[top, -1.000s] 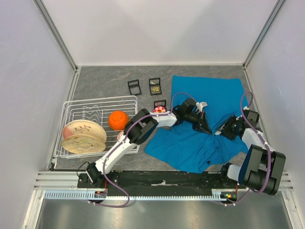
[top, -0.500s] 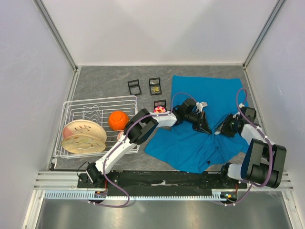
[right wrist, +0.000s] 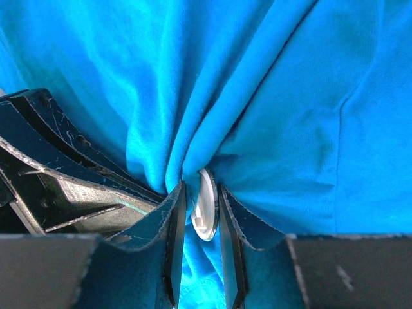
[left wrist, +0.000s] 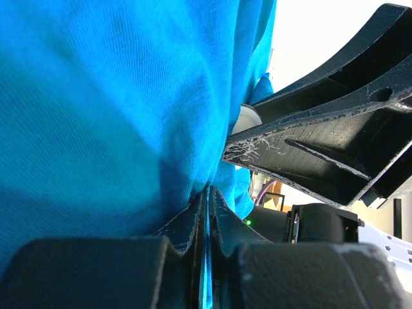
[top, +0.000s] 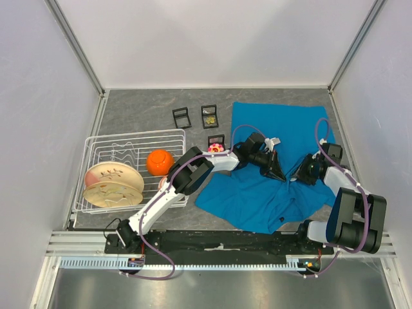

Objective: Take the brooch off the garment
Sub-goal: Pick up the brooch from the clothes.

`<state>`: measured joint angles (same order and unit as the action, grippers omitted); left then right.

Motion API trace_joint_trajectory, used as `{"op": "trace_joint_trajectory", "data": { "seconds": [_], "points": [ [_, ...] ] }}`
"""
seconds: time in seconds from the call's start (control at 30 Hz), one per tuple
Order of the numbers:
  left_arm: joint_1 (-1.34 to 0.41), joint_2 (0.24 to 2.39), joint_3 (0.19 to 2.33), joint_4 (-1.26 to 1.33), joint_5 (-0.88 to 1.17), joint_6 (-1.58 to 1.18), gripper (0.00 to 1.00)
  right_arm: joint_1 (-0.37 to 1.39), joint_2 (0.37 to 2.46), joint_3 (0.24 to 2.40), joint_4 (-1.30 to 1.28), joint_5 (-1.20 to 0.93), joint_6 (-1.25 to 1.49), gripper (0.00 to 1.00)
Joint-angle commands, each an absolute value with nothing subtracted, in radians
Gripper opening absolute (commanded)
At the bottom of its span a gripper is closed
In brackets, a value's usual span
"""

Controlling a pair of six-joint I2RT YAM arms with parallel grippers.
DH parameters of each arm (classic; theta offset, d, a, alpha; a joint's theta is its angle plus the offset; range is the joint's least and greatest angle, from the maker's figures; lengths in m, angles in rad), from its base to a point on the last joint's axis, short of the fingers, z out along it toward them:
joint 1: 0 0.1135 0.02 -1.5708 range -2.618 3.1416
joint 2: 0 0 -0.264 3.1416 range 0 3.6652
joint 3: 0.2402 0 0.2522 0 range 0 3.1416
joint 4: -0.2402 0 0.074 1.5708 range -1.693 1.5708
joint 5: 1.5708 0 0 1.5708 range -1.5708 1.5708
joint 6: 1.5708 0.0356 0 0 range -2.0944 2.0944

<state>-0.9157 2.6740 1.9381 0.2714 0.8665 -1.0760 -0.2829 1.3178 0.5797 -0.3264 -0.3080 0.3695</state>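
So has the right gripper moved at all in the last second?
Yes, slightly. The right gripper has turned a little, its fingertips staying at about the same spot on the garment.

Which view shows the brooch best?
Right wrist: the brooch shows as a white disc between the fingers of the right gripper. Left wrist catches only a white sliver; the top view shows just a small white spot.

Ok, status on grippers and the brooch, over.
Left gripper shut on garment fold. Right gripper straddling brooch, grip unconfirmed. Cloth bunched tight around brooch.
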Motion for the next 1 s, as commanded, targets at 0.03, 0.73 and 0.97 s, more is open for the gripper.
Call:
{"op": "trace_joint_trajectory", "data": {
  "seconds": [0.03,0.73,0.97],
  "points": [
    [-0.916,2.695,1.964,0.293,0.903,-1.069,0.09,-0.278,1.324,0.63,-0.327,-0.264,0.353,0.34],
    [-0.914,2.663,2.017,0.215,0.907,-1.008,0.12,-0.265,1.362,0.64,-0.325,-0.284,0.383,0.23],
    [-0.916,2.626,2.057,0.195,0.894,-1.005,0.19,-0.287,1.247,0.617,-0.321,-0.282,0.472,0.49]
  ]
}}
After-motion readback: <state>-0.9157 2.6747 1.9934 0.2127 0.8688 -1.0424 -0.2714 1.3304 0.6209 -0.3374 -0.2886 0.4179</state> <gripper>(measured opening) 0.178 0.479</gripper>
